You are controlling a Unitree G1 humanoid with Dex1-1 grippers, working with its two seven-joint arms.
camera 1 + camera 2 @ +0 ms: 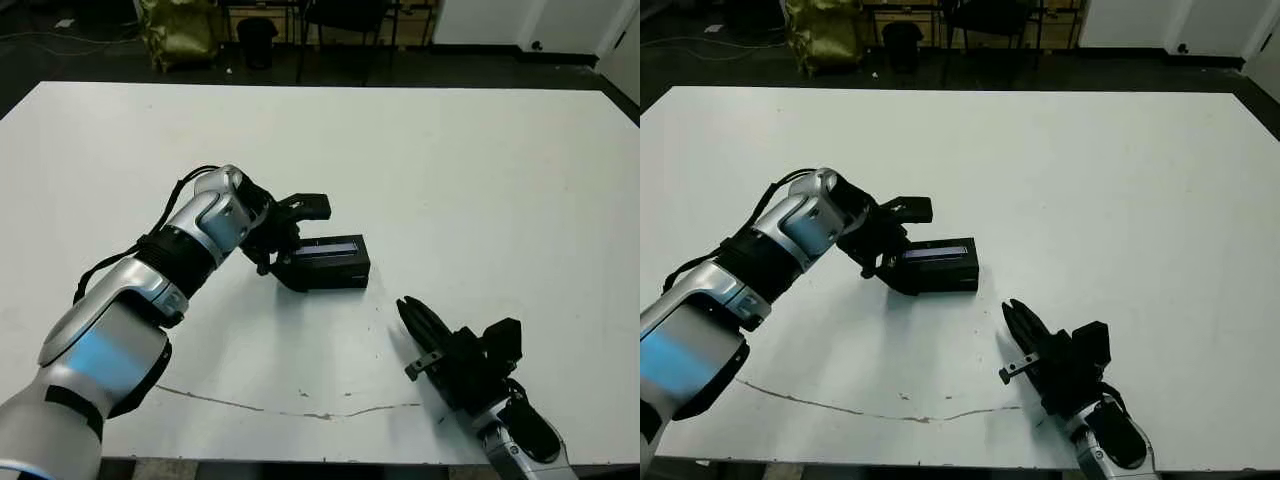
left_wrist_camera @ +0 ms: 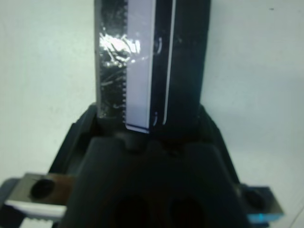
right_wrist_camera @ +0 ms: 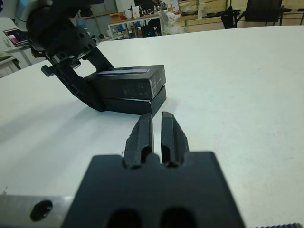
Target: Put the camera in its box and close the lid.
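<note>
At mid-bench, your left gripper (image 1: 290,238) clamps its fingers on the lid (image 3: 130,80), askew atop the box (image 3: 135,104); square it and press, right gripper (image 3: 156,128) idling pinched empty nearby.

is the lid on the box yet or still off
On, though not squarely: in the right wrist view the lid lies atop the box, slightly skewed with a seam between them. The left gripper is at its end.

White table (image 1: 500,180) bears the lidded box (image 3: 135,103).
</note>
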